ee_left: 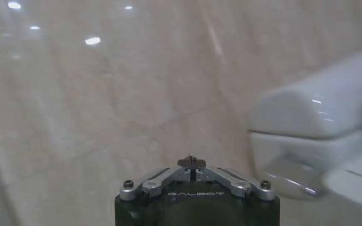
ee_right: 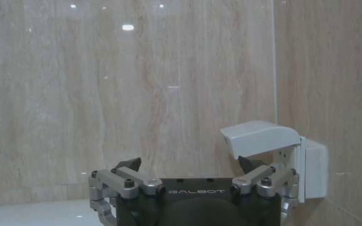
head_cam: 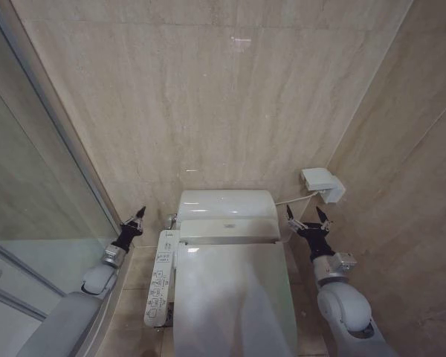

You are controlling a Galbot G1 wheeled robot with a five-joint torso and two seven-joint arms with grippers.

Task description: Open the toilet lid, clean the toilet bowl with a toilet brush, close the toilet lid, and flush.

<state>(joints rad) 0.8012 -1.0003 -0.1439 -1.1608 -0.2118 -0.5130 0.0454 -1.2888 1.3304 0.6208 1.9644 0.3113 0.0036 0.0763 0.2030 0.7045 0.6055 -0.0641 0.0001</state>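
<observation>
A closed toilet sits between two raised robot hands in a narrow tiled bathroom.

At left, beside a glass shower wall point(head_cam: 30, 186), the left hand point(head_cam: 139, 216) points toward the back wall, fingers together at the tip, just left of the control panel point(head_cam: 160, 279). The toilet lid point(head_cam: 234, 297) lies shut in the middle, below the tank point(head_cam: 227, 206), apart from both hands. At right, the right hand point(head_cam: 308, 220) is raised beside the tank with fingers spread apart, near a white wall socket box point(head_cam: 321, 183).
</observation>
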